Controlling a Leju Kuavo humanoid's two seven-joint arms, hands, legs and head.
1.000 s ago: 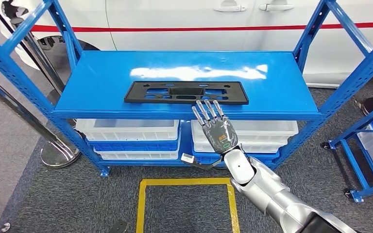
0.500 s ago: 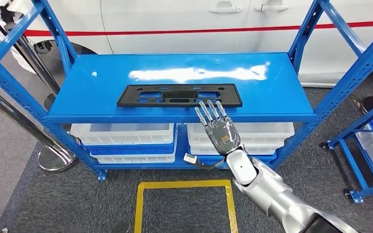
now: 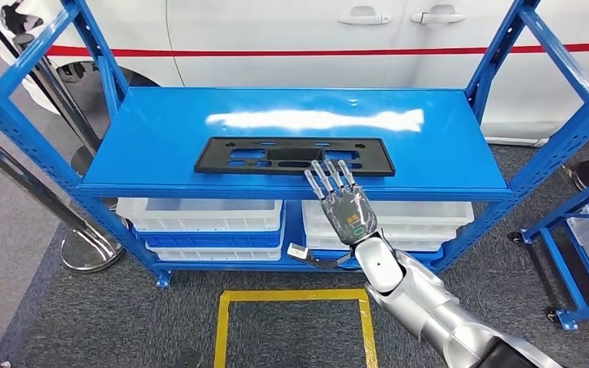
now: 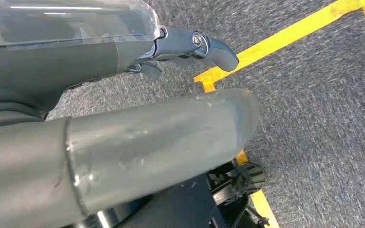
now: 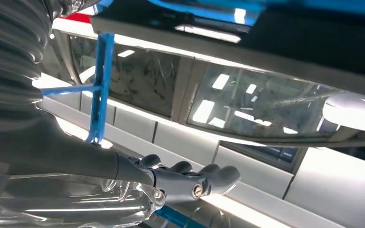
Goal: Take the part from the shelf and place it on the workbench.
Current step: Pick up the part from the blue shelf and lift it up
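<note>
Near end: left hand (image 4: 123,142) hangs by my side over the grey carpet and a yellow floor marking (image 4: 285,35), holding nothing; fingers look loosely apart, though that view is too close to be sure. Right hand (image 3: 343,201) is released, fingers straight, tips overlapping the near edge of the black plastic part (image 3: 294,156). Versus a second ago the frame wobbles but hand-to-part offset is basically unchanged, so no grasp yet. Part lies flat near the front of the blue shelf (image 3: 161,130). Behind: a white car (image 3: 314,31). I read this as a pause, right hand staying open.
</note>
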